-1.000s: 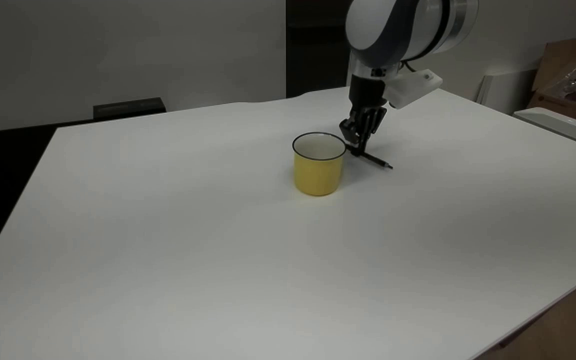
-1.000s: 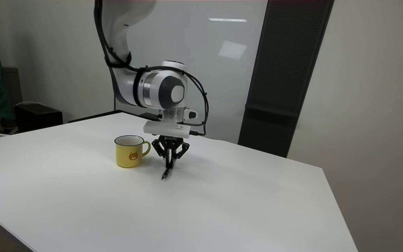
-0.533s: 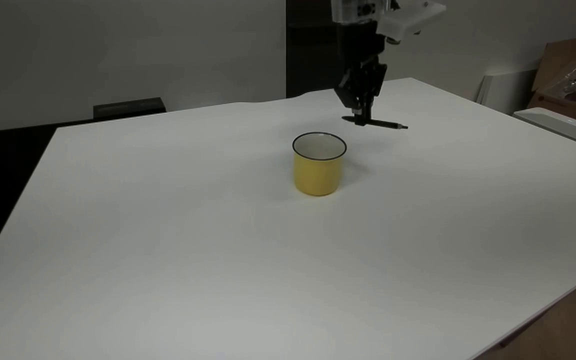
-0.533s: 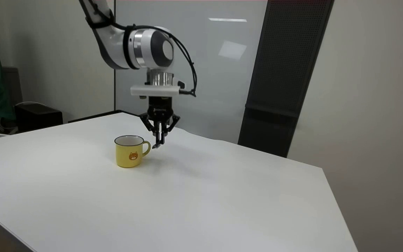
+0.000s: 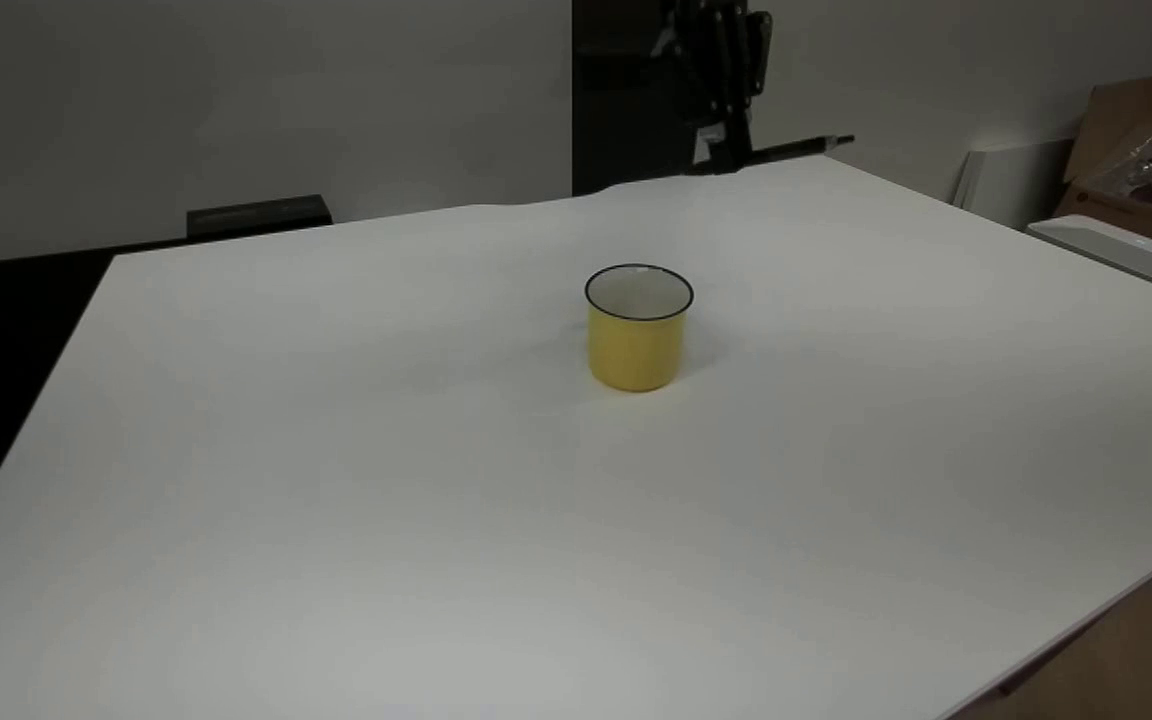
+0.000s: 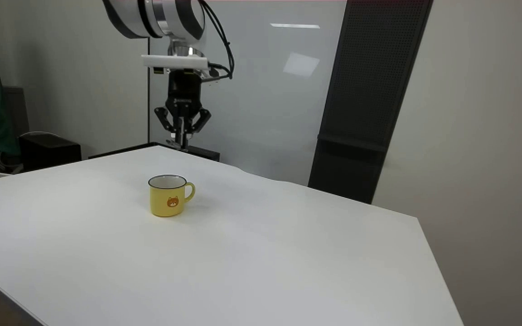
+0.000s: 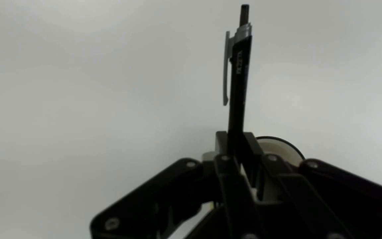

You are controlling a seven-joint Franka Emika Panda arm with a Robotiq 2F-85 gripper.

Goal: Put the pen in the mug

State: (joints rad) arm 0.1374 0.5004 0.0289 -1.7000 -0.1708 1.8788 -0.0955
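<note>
The black pen is held well above the table; it shows in an exterior view (image 5: 798, 151) and in the wrist view (image 7: 239, 83). It lies roughly level across my gripper, its button end tilted slightly up. My gripper (image 5: 724, 158) is shut on the pen's middle part; it also shows in an exterior view (image 6: 181, 144) and in the wrist view (image 7: 236, 136). The yellow mug (image 5: 636, 352) stands upright on the table, lower than the gripper, its handle showing in an exterior view (image 6: 166, 202). In the wrist view, the mug (image 7: 277, 146) is partly hidden behind the right finger.
The white table (image 5: 386, 500) bears the mug. A dark box (image 5: 258, 216) sits at the table's back edge. A cardboard box (image 5: 1146, 170) and a white tray (image 5: 1121, 250) stand beyond the table's side edge.
My gripper has risen high off the table with the pen in it. In an exterior view it has also moved left, and the pen's button end has tipped upward. The mug has not moved.
</note>
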